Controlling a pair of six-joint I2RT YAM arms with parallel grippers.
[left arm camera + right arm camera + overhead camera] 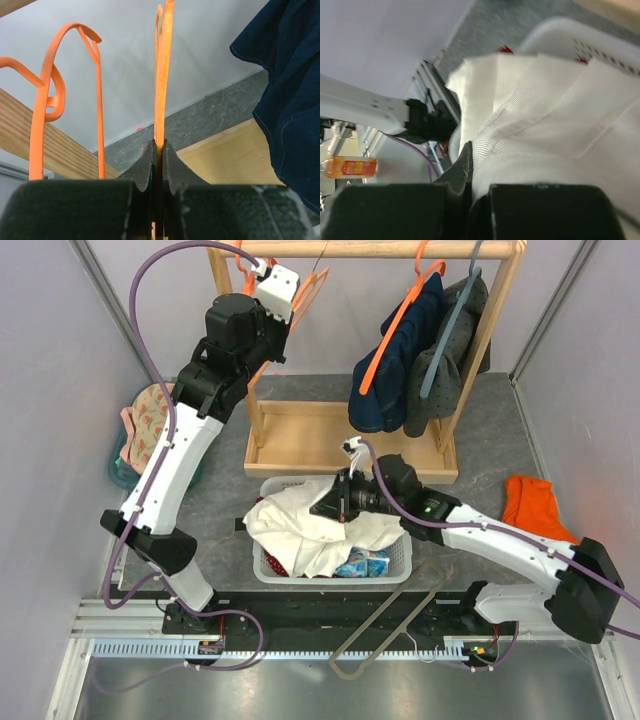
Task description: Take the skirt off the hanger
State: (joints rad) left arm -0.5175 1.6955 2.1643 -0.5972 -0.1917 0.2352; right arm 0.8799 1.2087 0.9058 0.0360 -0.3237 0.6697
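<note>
My left gripper point(297, 302) is raised at the left end of the wooden rack and is shut on a bare orange hanger point(312, 288). In the left wrist view the jaws point(159, 146) pinch the hanger's thin orange bar point(163, 75) edge-on. My right gripper point(336, 502) is over the white laundry basket point(402, 562), shut on a white cloth point(310, 525); one finger point(465, 167) shows, the other is under the cloth point(545, 115). A patch of dark red fabric point(273, 564) shows beneath the white cloth in the basket; small white dots can be made out.
More orange hangers point(47, 95) hang beside the held one. A dark blue garment point(395, 360) and a grey dotted garment point(447, 365) hang at the rack's right end. The rack's wooden base point(300, 440) lies behind the basket. An orange cloth point(535, 505) lies at right, a teal basket point(120, 465) at left.
</note>
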